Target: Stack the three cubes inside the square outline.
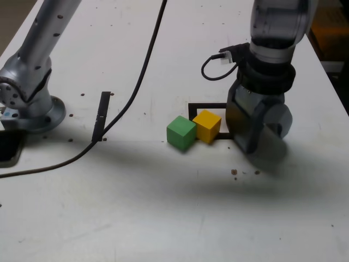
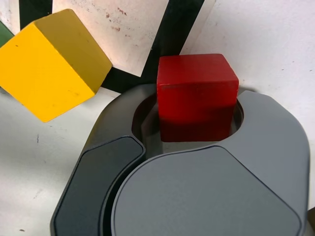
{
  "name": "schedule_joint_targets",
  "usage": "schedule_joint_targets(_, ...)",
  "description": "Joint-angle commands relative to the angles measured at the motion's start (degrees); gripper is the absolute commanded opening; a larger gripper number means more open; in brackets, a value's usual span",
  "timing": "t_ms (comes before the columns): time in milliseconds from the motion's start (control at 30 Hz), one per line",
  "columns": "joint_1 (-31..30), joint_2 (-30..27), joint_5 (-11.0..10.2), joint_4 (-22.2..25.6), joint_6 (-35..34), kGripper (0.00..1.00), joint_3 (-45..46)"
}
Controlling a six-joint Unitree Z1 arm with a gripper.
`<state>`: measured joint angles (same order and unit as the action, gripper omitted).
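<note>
In the wrist view the red cube (image 2: pixel 197 93) sits in the notch between my jaws, which press on its two sides. The exterior view shows my gripper (image 1: pixel 256 143) low on the table, just right of the square outline (image 1: pixel 208 105); the red cube is hidden there. The yellow cube (image 1: pixel 208 125) (image 2: pixel 49 73) lies turned at an angle over the outline's left edge, partly inside it. Touching its left side, outside the outline, is the green cube (image 1: pixel 181 132). The outline's black tape (image 2: pixel 172 39) runs just beyond the red cube.
A straight black tape strip (image 1: pixel 101 115) lies at the exterior view's left, with a black cable (image 1: pixel 136 87) curving past it. The arm's base (image 1: pixel 30 106) stands at the far left. A dark object (image 1: pixel 8 146) sits at the left edge.
</note>
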<state>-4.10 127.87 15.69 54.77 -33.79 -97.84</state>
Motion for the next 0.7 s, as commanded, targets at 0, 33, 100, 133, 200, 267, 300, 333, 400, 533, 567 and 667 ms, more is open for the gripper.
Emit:
schedule_joint_targets(0, 0.1, 0.58, -0.31, 0.05, -0.12, 0.22, 0.09)
schedule_joint_targets(33, 0.07, 0.42, -0.48, 0.19, -0.15, 0.22, -0.01)
schedule_joint_targets(100, -0.04, -0.02, -1.04, 0.54, -0.3, 0.21, -0.3)
schedule_joint_targets(133, -0.12, -0.3, -1.44, 0.77, -0.41, 0.21, -0.52)
schedule_joint_targets(200, -0.27, -0.96, -2.4, 1.47, -0.69, 0.21, -1.07)
schedule_joint_targets(267, -0.39, -1.75, -3.43, 2.43, -1.0, 0.21, -1.68)
schedule_joint_targets(300, -0.44, -2.18, -3.92, 3.0, -1.15, 0.21, -1.97)
schedule_joint_targets(333, -0.48, -2.62, -4.35, 3.61, -1.26, 0.21, -2.26)
schedule_joint_targets(400, -0.55, -3.56, -5.05, 4.82, -1.42, 0.21, -2.73)
schedule_joint_targets(533, -0.67, -5.55, -6.18, 7.67, -1.54, 0.21, -3.42)
schedule_joint_targets(567, -0.71, -6.25, -6.49, 8.76, -1.54, 0.21, -3.51)
schedule_joint_targets(667, -0.75, -7.81, -7.18, 10.99, -1.51, 0.21, -3.29)
